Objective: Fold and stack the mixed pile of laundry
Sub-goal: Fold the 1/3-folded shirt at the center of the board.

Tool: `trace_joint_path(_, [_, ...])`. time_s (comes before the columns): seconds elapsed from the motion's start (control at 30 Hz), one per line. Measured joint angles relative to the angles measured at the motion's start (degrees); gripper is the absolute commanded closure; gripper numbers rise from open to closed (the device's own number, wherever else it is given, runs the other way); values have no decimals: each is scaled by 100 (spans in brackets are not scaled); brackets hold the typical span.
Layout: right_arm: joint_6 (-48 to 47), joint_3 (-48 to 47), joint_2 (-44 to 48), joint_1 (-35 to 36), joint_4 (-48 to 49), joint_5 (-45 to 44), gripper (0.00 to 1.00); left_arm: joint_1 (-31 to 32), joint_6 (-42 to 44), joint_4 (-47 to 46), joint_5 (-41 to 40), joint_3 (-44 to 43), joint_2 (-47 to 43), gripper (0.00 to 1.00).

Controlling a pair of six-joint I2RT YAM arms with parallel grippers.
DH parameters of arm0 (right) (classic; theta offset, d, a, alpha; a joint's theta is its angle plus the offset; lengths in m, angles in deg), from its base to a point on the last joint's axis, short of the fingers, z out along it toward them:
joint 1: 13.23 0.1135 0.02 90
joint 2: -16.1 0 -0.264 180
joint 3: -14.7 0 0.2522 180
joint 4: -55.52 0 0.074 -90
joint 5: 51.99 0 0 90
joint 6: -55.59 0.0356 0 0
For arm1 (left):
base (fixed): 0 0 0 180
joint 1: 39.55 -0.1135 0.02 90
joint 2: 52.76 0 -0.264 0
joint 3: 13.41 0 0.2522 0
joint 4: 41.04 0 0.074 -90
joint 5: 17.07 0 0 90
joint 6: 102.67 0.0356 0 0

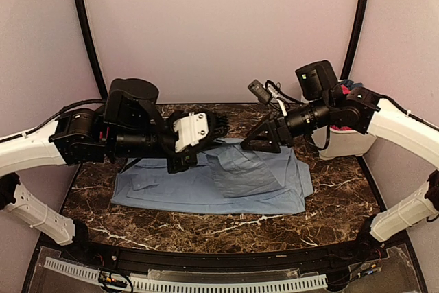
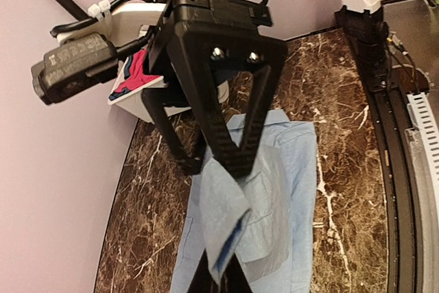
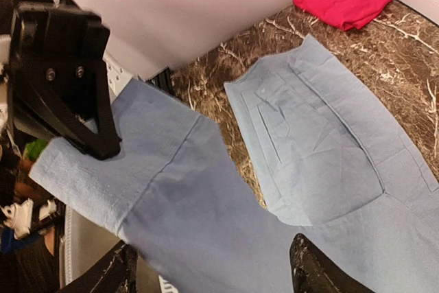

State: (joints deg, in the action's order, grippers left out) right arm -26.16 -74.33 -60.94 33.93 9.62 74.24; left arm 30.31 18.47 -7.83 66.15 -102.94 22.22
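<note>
The light-blue collared shirt [image 1: 206, 193] lies spread across the middle of the marble table, pocket side up; it also shows in the right wrist view [image 3: 322, 149]. A flap of it is lifted between the two grippers. My left gripper [image 1: 184, 162] is shut on the edge of this flap; in its own view the cloth [image 2: 230, 224] hangs from between its fingers. My right gripper [image 1: 251, 147] faces it, jaws wide apart, with the flap [image 3: 206, 204] lying across the gap. A red garment [image 3: 339, 1] lies flat at the far back corner.
A white tub [image 1: 346, 143] stands at the table's right edge behind the right arm, with pink-red and dark-blue pieces [image 2: 134, 77] in it. Lilac walls close the back and both sides. A white slotted rail [image 1: 206, 283] runs along the near edge.
</note>
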Motion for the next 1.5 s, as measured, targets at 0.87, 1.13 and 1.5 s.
trace_joint_path(0.87, [243, 20, -636, -1624, 476, -35, 25, -817, -2177, 260, 1379, 391, -739, 100])
trace_joint_path(1.13, [236, 142, -645, -1794, 654, -94, 25, -2409, -3886, -74, 1541, 776, 129, 100])
trace_joint_path(1.5, [238, 697, -643, -1808, 741, -120, 27, -4238, -5375, -120, 1416, 1611, 446, 100])
